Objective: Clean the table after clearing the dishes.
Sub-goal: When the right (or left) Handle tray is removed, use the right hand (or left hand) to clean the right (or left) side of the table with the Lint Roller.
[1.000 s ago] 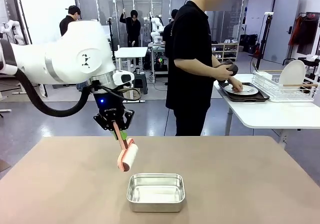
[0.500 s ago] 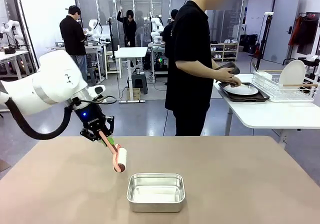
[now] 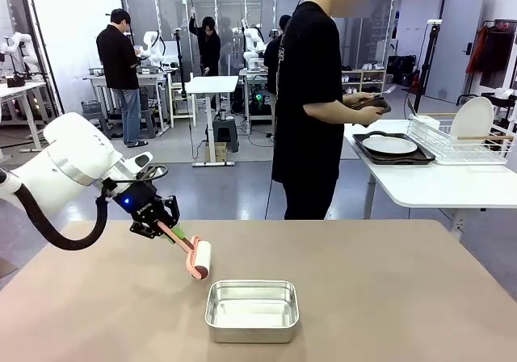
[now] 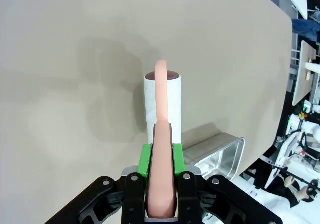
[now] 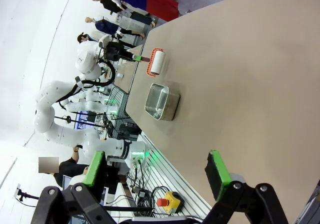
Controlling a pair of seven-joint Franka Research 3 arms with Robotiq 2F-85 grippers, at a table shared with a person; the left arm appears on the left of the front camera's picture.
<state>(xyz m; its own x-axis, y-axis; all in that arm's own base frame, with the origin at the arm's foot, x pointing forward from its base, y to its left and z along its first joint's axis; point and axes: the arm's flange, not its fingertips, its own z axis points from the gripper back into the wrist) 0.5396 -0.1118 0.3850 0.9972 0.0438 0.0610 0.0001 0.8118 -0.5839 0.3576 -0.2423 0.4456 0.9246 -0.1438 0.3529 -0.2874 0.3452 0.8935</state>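
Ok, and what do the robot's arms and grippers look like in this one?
The left arm is a rounded white shell with a thick black cable looping beneath it and a small blue light near the wrist. The left gripper is black with green pads. The right gripper matches it: black links, green tips.
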